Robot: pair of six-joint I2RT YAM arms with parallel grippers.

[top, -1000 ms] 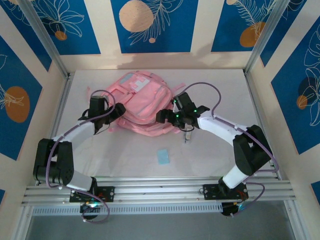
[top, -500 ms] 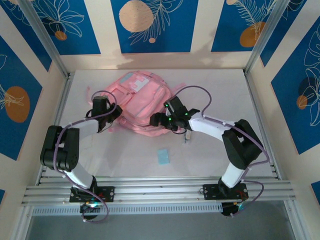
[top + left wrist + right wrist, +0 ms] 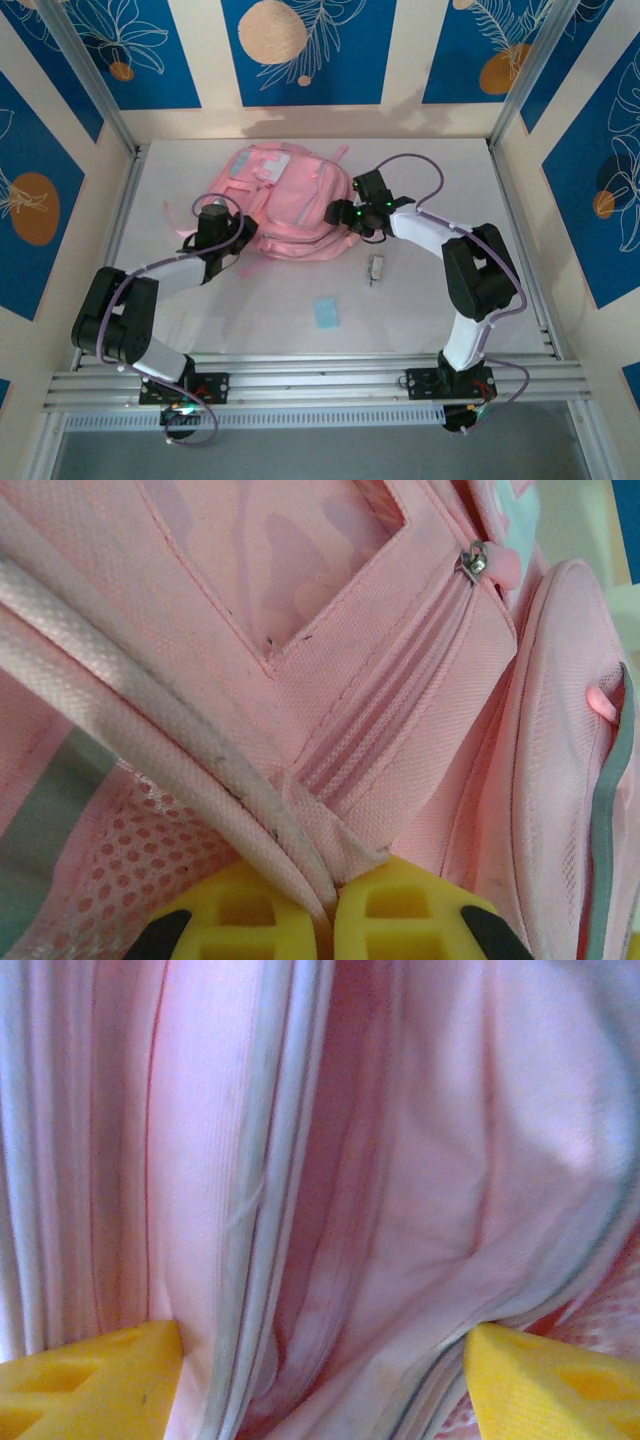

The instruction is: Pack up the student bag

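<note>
The large soft pink fabric student bag [image 3: 283, 205] lies toward the table's [image 3: 430, 300] 12 o'clock, the left fingers [image 3: 260, 920] clamped on a fold of it, the right fingers [image 3: 90, 1370] apart against its fabric. The left wrist view reveals a metal zipper pull [image 3: 473, 560]; the overhead view shows a pale blue card [image 3: 326, 313] at the bag's 5 o'clock.

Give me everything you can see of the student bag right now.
The student bag is a soft pink fabric backpack lying flat on the white table, front up. It has a pale patch near its far end, zipped pockets, a metal zipper pull and pink mesh on one side. The left gripper is shut on a fold at its edge; the right gripper stands open around bag fabric.
</note>
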